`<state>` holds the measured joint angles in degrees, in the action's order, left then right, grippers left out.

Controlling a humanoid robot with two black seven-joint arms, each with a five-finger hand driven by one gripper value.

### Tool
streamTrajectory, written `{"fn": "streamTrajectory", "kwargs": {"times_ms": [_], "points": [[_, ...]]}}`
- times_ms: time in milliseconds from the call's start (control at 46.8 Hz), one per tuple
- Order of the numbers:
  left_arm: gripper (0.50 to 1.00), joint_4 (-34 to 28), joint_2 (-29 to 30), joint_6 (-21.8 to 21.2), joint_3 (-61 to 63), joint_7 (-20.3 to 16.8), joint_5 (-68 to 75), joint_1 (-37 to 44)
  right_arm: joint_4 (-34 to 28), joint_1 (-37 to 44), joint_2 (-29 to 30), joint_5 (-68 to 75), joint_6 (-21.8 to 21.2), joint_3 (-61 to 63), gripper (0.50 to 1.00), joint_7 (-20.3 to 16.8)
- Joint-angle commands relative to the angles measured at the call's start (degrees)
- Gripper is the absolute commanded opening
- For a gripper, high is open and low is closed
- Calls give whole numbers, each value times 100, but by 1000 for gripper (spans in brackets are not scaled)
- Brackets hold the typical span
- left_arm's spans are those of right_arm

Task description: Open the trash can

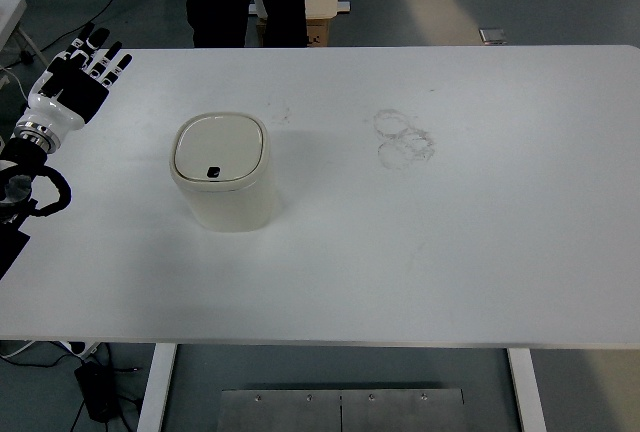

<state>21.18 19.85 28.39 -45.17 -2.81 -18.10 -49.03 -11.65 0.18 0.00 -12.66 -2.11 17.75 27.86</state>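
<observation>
I am holding my left robot hand (82, 80) over the far left corner of the white table (450, 252), fingers spread and gripping nothing, palm down. The cream, rounded-square plastic trash can (222, 170) is sitting well apart to its right, lid closed, 1 dark button showing, probably for pressing.
</observation>
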Motion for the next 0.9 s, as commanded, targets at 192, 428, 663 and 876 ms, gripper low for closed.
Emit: {"fn": "streamTrajectory", "kwargs": {"times_ms": [192,428,663,876], "points": [[1000,0,-7,-70,0,0,0,-1,4,0,0,0,0,0,991,0],[1000,17,2,-61,-18,0,-35,-18,-4,0,0,0,0,0,991,0],[1000,35,46,-70,0,9,-9,-18,-4,0,0,0,0,0,991,0],[1000,333,142,-88,-18,9,-44,-18,4,0,0,0,0,0,991,0]]}}
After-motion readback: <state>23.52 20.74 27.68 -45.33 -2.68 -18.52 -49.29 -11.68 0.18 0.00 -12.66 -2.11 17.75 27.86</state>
